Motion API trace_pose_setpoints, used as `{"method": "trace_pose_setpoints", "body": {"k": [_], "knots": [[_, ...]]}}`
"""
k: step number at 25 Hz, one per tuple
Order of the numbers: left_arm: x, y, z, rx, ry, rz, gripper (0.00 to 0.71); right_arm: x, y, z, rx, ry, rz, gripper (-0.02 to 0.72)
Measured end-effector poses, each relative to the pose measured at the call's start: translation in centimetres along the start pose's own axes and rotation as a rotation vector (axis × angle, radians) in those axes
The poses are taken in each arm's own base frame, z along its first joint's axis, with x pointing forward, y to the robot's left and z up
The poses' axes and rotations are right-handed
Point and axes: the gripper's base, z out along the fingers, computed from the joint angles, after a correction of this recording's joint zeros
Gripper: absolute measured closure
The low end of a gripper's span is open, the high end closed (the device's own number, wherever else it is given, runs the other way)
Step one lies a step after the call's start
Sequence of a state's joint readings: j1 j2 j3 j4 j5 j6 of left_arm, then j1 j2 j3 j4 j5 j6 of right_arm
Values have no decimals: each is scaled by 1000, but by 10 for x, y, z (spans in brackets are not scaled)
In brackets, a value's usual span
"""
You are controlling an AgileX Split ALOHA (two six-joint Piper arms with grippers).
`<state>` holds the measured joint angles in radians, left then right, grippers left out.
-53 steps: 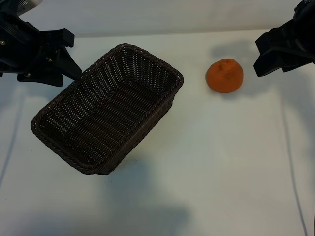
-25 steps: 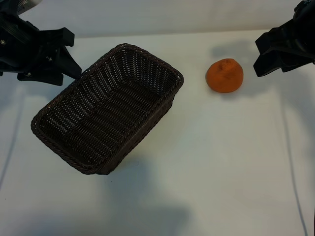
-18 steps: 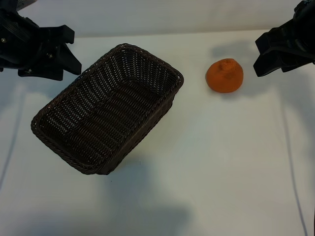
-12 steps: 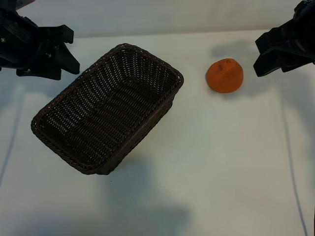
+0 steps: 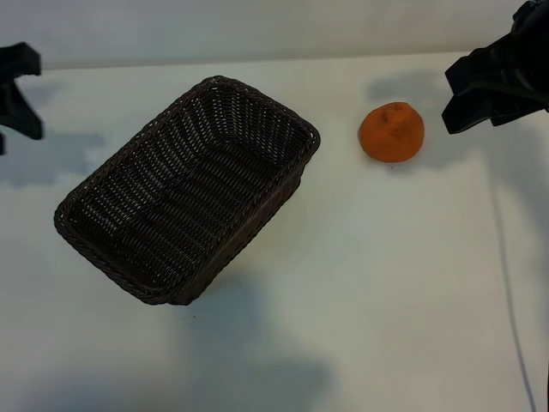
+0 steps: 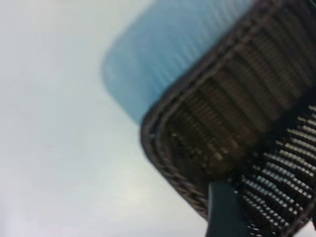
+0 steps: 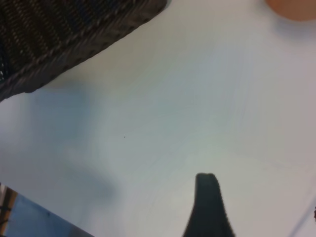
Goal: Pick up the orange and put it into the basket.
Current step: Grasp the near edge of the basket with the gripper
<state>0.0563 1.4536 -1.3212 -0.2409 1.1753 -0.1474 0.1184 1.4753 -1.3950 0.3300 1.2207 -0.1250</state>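
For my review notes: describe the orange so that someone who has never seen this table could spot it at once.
Start from the dark woven basket lying diagonally on the white table. Outside it, past its far corner towards the right gripper, sits the orange, alone on bare table. It is the only round, brightly coloured thing, far smaller than the basket.

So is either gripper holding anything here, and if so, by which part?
Nothing is held. The orange sits free on the table beside the open right gripper; the left gripper, at the far edge, is open and clear of the basket.
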Motion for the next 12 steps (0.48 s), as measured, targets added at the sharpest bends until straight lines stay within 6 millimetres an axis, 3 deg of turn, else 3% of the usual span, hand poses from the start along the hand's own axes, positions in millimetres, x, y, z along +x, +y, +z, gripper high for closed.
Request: {"method": "trace_pose_setpoints", "body": {"k": [5, 12], "knots": [[5, 5, -8, -52, -34, -108, 250, 0, 0, 0, 0, 0, 0, 214], [29, 21, 35, -106, 114, -222, 250, 0, 0, 0, 0, 0, -1, 214]]}}
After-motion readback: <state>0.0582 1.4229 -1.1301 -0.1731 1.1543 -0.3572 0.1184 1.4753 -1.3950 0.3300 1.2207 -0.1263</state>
